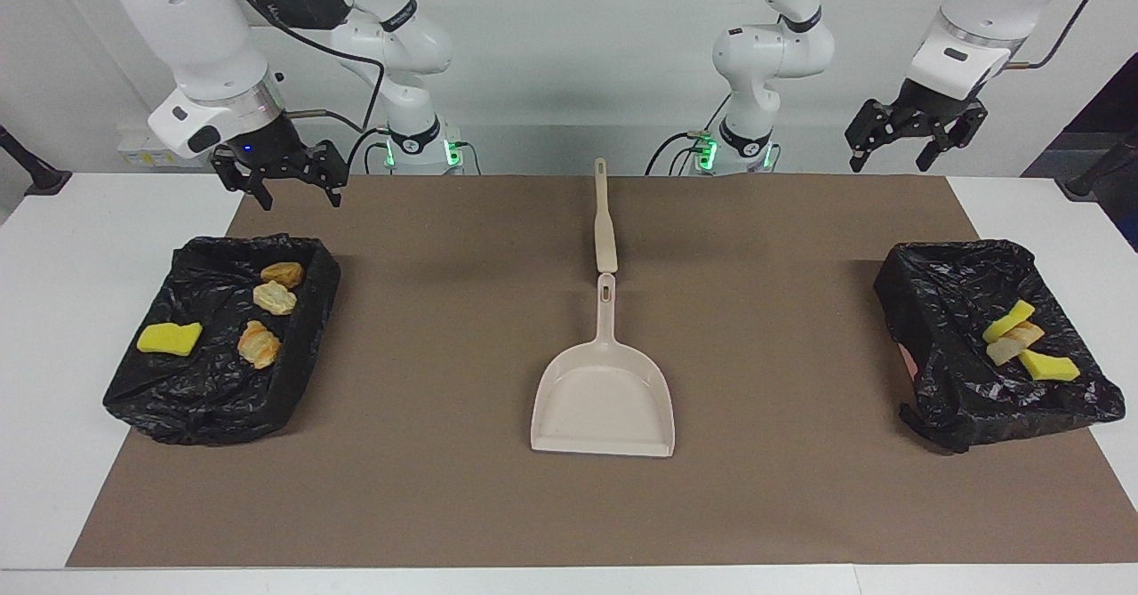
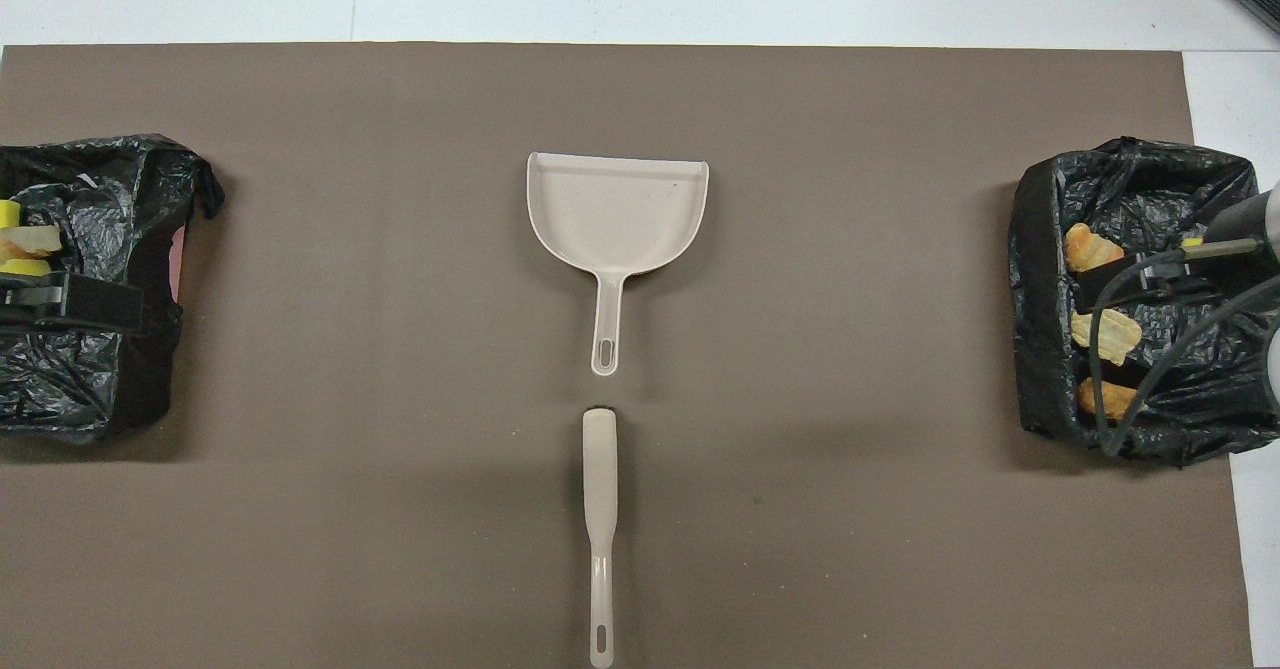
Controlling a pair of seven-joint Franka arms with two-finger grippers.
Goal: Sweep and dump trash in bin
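Trash (image 1: 267,310) in bins (image 1: 307,253), brown mat (image 1: 756,453)

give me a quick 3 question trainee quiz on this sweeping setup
1. True or false: the dustpan has trash in it.
2. How many trash pieces lie in the bin at the right arm's end?
A) two B) four C) six
3. Fill in: the brush lies ____ to the robots than the dustpan.

Key:
1. False. The pan is empty; all the trash sits in the two bag-lined bins.
2. B. One yellow wedge and three pastry pieces; the bin at the left arm's end holds three pieces.
3. Nearer. The two lie end to end, the pan's handle tip almost touching the brush's head.
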